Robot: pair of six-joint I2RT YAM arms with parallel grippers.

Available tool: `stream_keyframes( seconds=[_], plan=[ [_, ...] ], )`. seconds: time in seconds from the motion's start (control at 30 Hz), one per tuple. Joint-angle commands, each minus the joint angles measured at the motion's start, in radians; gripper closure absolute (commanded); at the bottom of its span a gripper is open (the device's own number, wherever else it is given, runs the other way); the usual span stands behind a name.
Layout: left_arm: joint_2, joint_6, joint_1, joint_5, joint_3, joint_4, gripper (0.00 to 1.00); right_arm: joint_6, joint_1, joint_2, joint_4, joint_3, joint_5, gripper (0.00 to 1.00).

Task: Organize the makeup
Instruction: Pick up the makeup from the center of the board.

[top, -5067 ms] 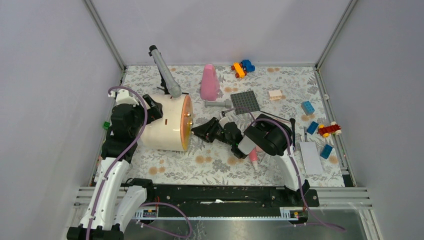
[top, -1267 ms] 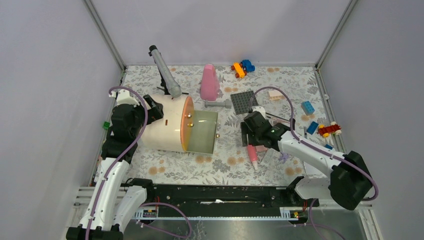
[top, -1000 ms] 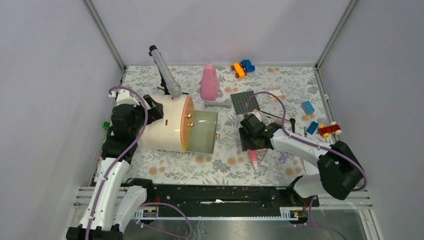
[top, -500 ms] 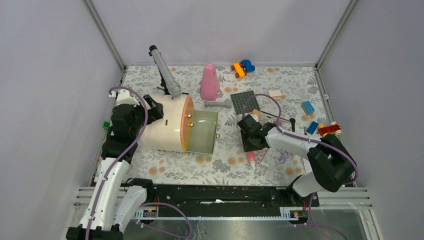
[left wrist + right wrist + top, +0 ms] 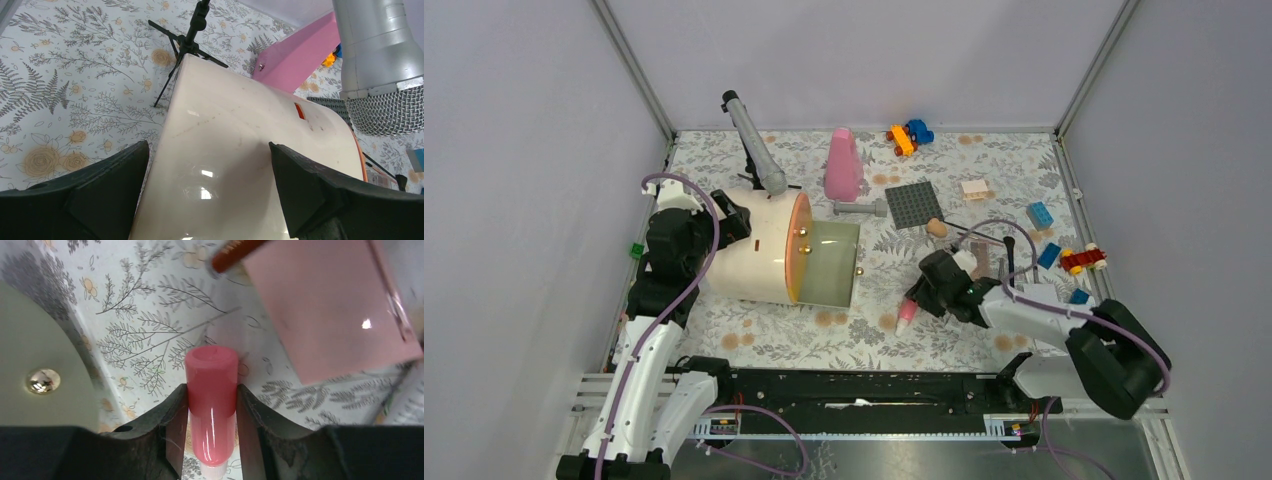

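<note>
Pink tube [image 5: 211,405] has been picked up, clamped in the right pincer [image 5: 211,390], and turned toward the open drawer [image 5: 829,265], where it likely belongs. Left pincer [image 5: 209,145] is spread wide astride the case [image 5: 240,115]; grip unclear.

A glossy pink tube [image 5: 211,405] is pinched between the fingers of the right gripper [image 5: 211,390], its cap pointing toward the table's near edge. A pink square compact [image 5: 325,310] lies flat nearby. A peach egg-shaped sponge [image 5: 936,227] rests right of centre.
</note>
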Motion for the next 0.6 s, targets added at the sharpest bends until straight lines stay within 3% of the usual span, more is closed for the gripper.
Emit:
stream_keyframes(
  seconds=[0.0, 0.07, 0.13, 0.2, 0.37, 0.5, 0.57],
  plan=[
    [-0.001, 0.033, -0.006, -0.006, -0.024, -0.086, 0.01, 0.332, -0.005, -0.124, 0.067, -0.129, 0.088, 0.84],
    [-0.001, 0.033, -0.006, -0.005, -0.022, -0.086, 0.01, 0.355, -0.004, -0.191, 0.009, -0.137, 0.137, 0.71],
    [-0.003, 0.033, -0.008, -0.003, -0.023, -0.084, 0.01, 0.36, -0.005, -0.245, -0.025, -0.149, 0.175, 0.43],
    [-0.003, 0.033, -0.008, -0.005, -0.023, -0.084, 0.01, 0.344, -0.004, -0.279, -0.062, -0.144, 0.192, 0.27],
    [0.0, 0.033, -0.008, -0.003, -0.025, -0.084, 0.01, 0.126, -0.005, -0.339, -0.143, -0.067, 0.234, 0.14],
    [0.002, 0.033, -0.01, -0.003, -0.025, -0.084, 0.01, -0.208, -0.005, -0.381, -0.206, 0.06, 0.273, 0.09],
    [0.002, 0.033, -0.01, -0.005, -0.025, -0.084, 0.01, -0.488, -0.004, -0.399, -0.175, 0.081, 0.19, 0.1]
  ],
)
